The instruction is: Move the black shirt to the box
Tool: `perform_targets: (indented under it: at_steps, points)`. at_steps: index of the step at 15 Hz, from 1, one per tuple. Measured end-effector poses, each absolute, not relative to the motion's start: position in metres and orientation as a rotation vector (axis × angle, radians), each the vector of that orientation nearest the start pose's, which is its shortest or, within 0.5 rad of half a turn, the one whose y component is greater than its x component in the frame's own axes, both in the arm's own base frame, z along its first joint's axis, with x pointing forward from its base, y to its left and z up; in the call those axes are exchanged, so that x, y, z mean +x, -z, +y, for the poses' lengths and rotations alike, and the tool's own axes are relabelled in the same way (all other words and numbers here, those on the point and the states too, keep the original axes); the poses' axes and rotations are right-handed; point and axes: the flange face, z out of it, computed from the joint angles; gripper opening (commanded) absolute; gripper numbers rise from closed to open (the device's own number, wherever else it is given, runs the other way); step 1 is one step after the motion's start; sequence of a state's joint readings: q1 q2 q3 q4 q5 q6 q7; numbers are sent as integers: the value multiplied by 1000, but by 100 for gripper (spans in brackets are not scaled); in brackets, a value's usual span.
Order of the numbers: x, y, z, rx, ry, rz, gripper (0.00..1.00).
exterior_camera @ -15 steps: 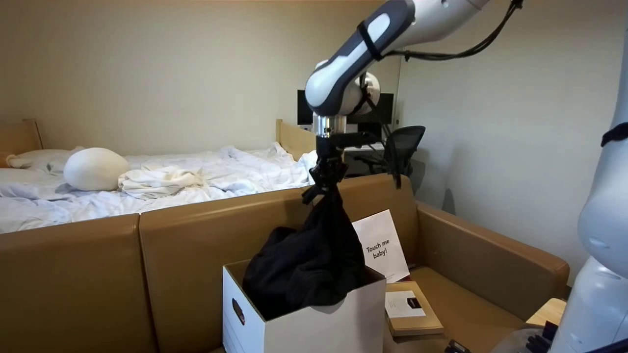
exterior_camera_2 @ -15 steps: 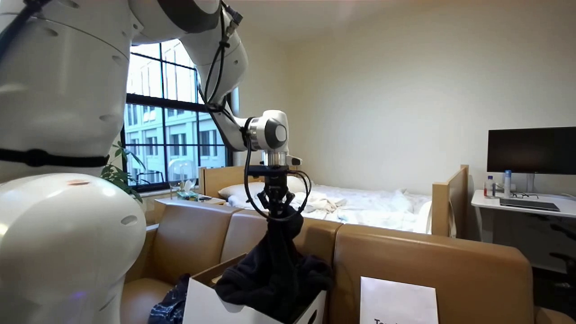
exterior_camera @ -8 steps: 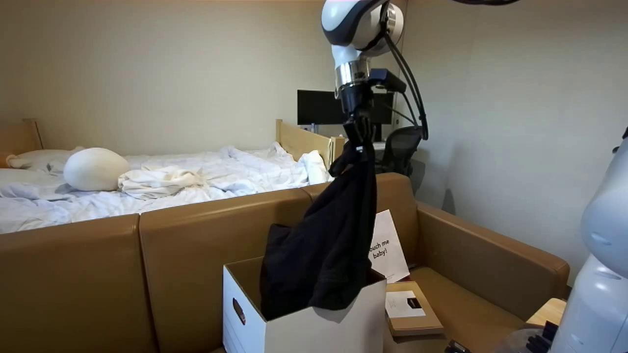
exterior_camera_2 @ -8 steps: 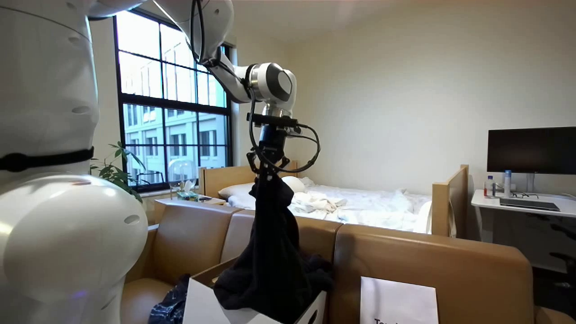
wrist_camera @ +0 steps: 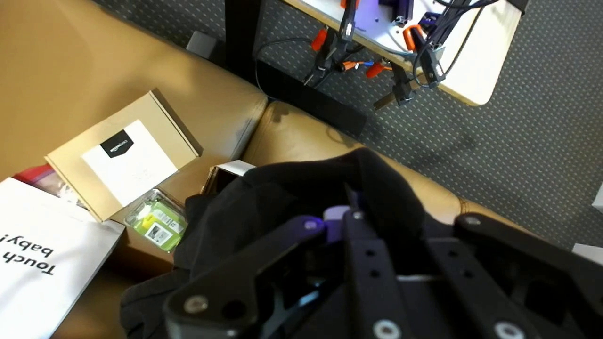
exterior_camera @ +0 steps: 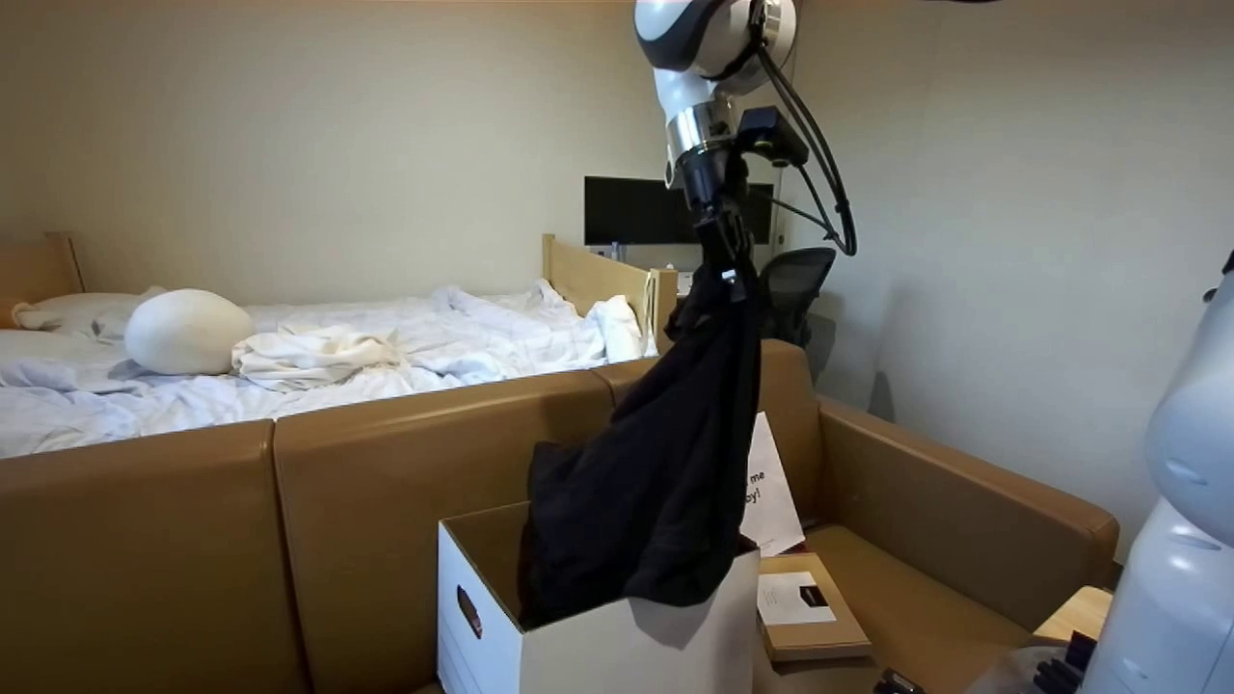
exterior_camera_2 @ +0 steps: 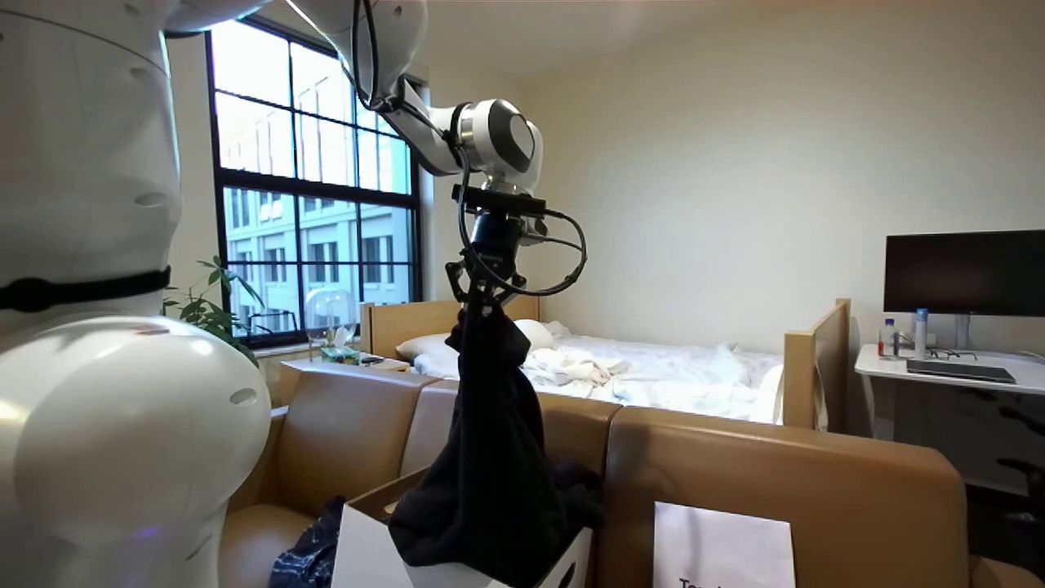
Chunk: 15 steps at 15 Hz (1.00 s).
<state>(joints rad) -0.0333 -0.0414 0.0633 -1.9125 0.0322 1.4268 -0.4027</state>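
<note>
Hanging from your fingers (wrist_camera: 372,263): the shirt (exterior_camera: 641,472), its lower folds in the box (exterior_camera: 598,665) and over the rim.
Fingers: you have them pinching the shirt's gathered top, above the box.
Beside the box: a parcel (exterior_camera: 819,631) on the sofa (exterior_camera: 415,482), a tilted sign (exterior_camera: 774,511) near it.

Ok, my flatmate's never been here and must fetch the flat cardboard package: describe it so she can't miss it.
Go to the brown sofa, then the white box under the hanging black shirt. Beside that box lies the package: slim tan cardboard with a white label carrying a dark patch, unlike the white lettered sheet and small green packet near it.
</note>
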Motion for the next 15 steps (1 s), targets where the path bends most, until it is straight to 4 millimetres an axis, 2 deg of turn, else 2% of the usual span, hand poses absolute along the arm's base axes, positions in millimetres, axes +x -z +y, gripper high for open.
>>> perform_targets:
  at_steps: [2, 3, 5, 8, 10, 12, 15]
  points:
    - [497, -479, 21, -2895, -643, -637, 4]
    - [499, -474, 28, -2897, -648, -662, 4]
    - [509, -462, 60, -2914, -667, -758, 4]
    - [534, -443, 125, -2934, -669, -914, 4]
    - [557, -423, 150, -2961, -625, -901, 4]
    - [579, -392, 148, -2954, -606, -864, 4]
    - [607, -328, 128, -2893, -668, -784, 6]
